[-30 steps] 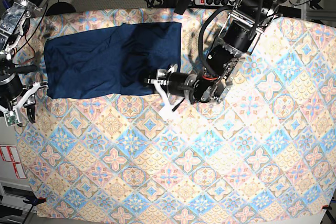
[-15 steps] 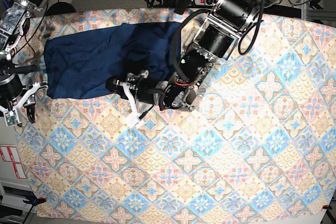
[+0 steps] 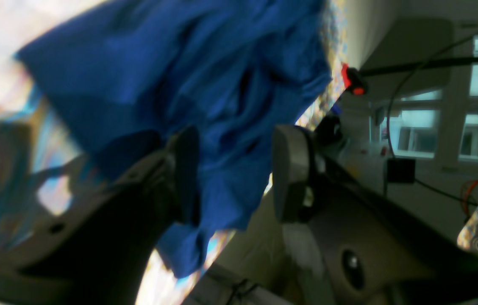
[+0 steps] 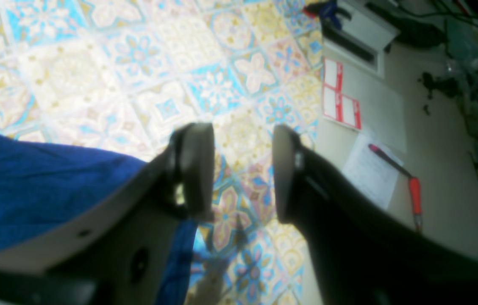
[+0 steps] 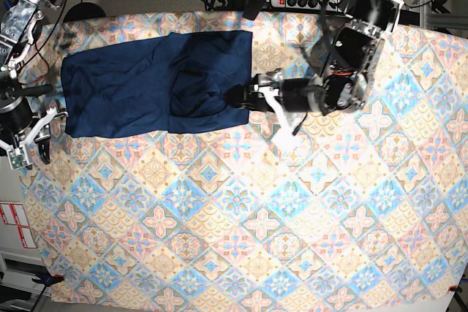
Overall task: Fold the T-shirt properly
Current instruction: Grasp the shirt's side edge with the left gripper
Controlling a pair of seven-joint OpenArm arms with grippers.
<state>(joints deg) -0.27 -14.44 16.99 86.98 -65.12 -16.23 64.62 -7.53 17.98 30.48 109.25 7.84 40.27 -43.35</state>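
While the left gripper [image 5: 252,99] is held at the right-hand edge of the T-shirt [image 5: 153,82], its jaws are seen apart in the left wrist view, with blue cloth lying between and behind them; whether any fabric is pinched cannot be told, and no closing is shown. The right gripper [image 4: 242,173] is seen wide and empty over bare tablecloth [image 5: 292,239], just beside the shirt's near-left corner.

Progress, as judged: the shirt is laid on the far-left part of the table as a wide rectangle, apparently already doubled at least once, with no sleeve showing loose. A raised, rumpled patch is noted near the right third. At least one further fold across the long axis, plus smoothing, is judged to remain.

Materials: the shirt is a soft, dark navy knit, matte, slack, creasing readily. The left gripper's fingers [image 3: 290,173] are smooth, rounded grey pads on dark bodies. The tablecloth is flat, thin, printed with pastel floral diamonds, and is likely to offer little grip to sliding cloth.
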